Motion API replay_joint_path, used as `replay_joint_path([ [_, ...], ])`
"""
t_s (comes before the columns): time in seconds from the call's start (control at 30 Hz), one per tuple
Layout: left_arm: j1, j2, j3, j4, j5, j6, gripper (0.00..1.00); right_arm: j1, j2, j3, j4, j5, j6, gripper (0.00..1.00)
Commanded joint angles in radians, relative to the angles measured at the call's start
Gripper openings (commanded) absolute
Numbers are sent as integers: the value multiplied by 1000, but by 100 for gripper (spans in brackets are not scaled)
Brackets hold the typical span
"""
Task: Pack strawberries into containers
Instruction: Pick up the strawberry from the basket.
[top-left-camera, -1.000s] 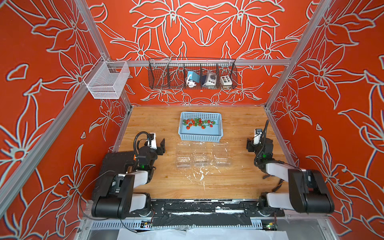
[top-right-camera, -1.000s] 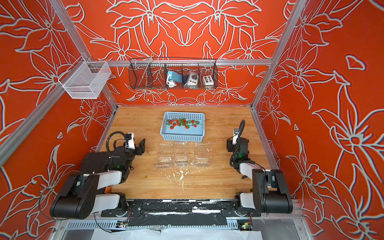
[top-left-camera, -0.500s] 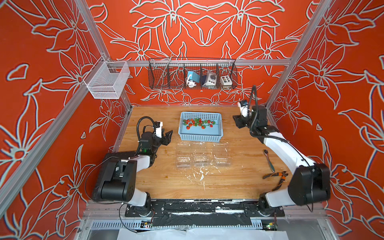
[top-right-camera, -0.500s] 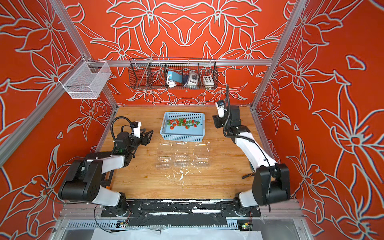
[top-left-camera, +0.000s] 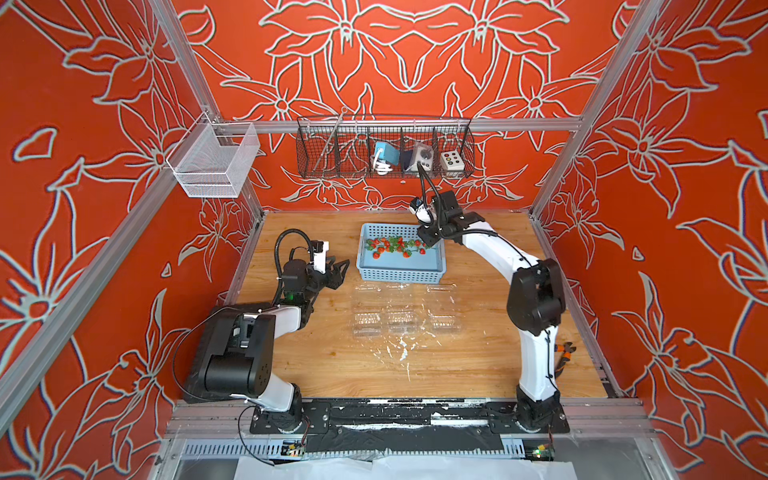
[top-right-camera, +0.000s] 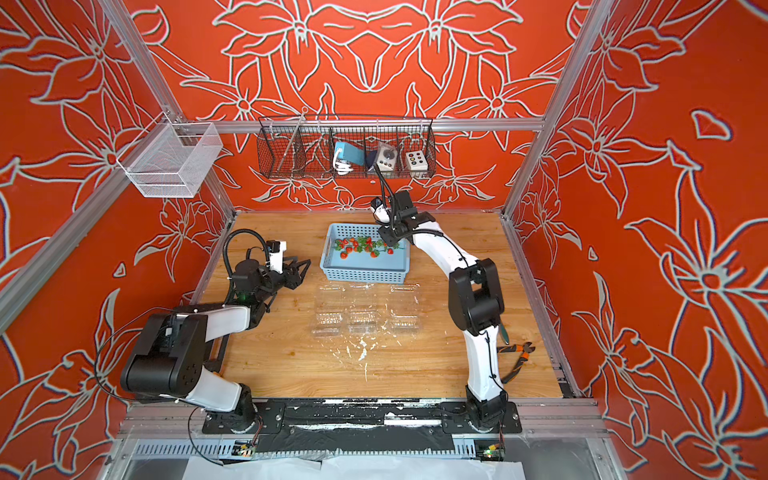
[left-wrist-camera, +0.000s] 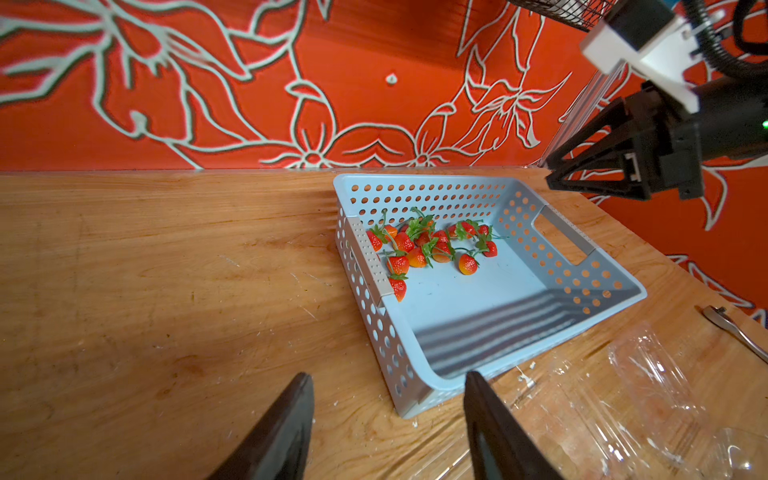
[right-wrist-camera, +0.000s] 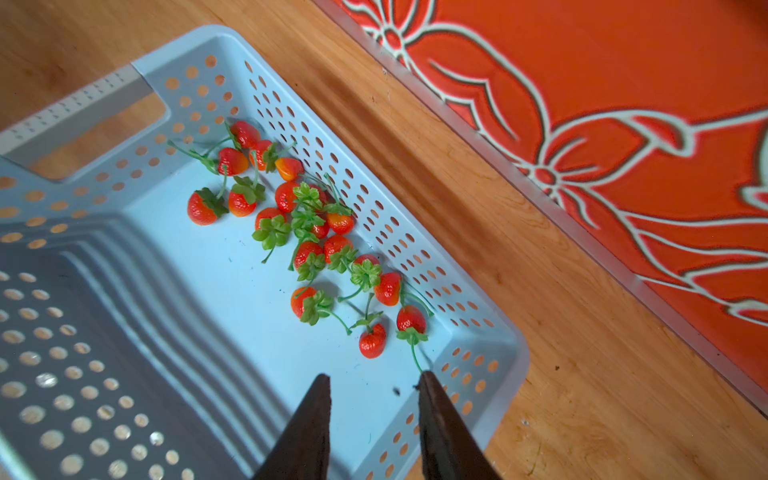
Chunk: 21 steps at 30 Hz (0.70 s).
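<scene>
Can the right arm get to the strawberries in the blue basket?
Probably yes. The right gripper hangs over the open top of the blue basket, jaws apart and empty, with the strawberries lying loose just ahead of it. Nothing covers them.

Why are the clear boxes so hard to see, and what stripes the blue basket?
In a top view the clear containers show only as faint glints on the wooden table; in the left wrist view striped shadow crosses the blue basket floor.
</scene>
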Motion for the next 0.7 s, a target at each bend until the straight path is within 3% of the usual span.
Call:
replay_joint_path([
  [0.0, 3, 9, 19, -2, 14, -2, 57, 6, 67, 92, -91, 41, -43, 36],
  [0.67, 2, 16, 28, -12, 24, 3, 55, 26, 256, 223, -102, 100, -25, 33],
])
